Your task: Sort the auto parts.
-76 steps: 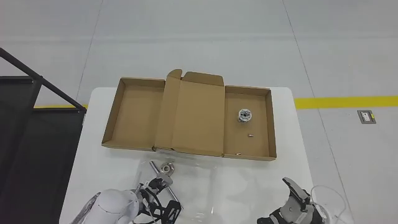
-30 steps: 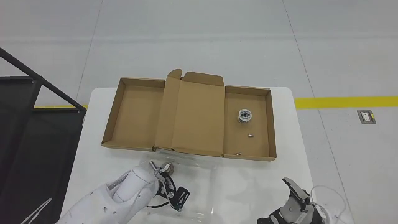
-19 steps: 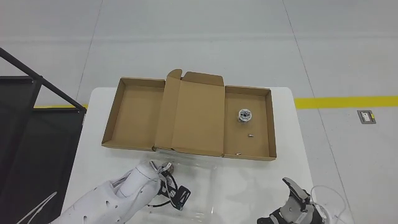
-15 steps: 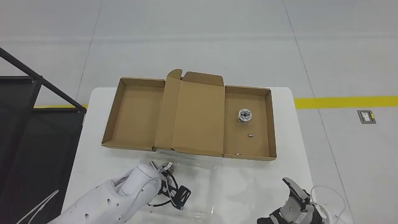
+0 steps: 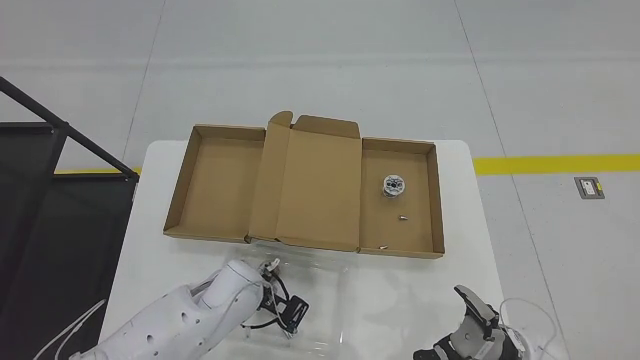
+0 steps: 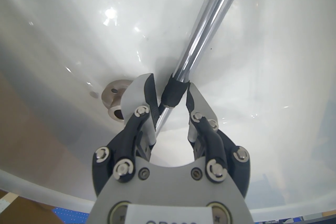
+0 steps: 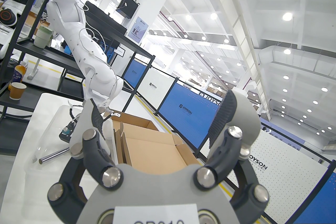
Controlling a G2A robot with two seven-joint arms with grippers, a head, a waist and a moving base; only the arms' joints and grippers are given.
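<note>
A chrome rod (image 6: pixel 210 15) lies in a clear plastic tray (image 5: pixel 335 295) at the table's near side. My left gripper (image 6: pixel 170 93) is closing and straddles the rod's middle, with small gaps on either side. In the top view the left gripper (image 5: pixel 290 312) sits over the tray. A brass-coloured flanged part (image 6: pixel 114 101) lies just beside one of its fingers. The right gripper (image 7: pixel 161 104) is open, holds nothing and points up; it rests at the table's near right corner (image 5: pixel 475 322). The rod (image 7: pixel 53 155) also lies in the tray.
An open cardboard box (image 5: pixel 215 185) with several compartments stands across the middle of the white table (image 5: pixel 465 270). Its right compartment holds a small round part (image 5: pixel 394 185) and a tiny screw (image 5: pixel 402 216). A dark rack (image 5: pixel 40 200) stands left of the table.
The left arm has swung right and forward over the tray, bringing its gripper down around the rod's middle. The right arm has not moved.
</note>
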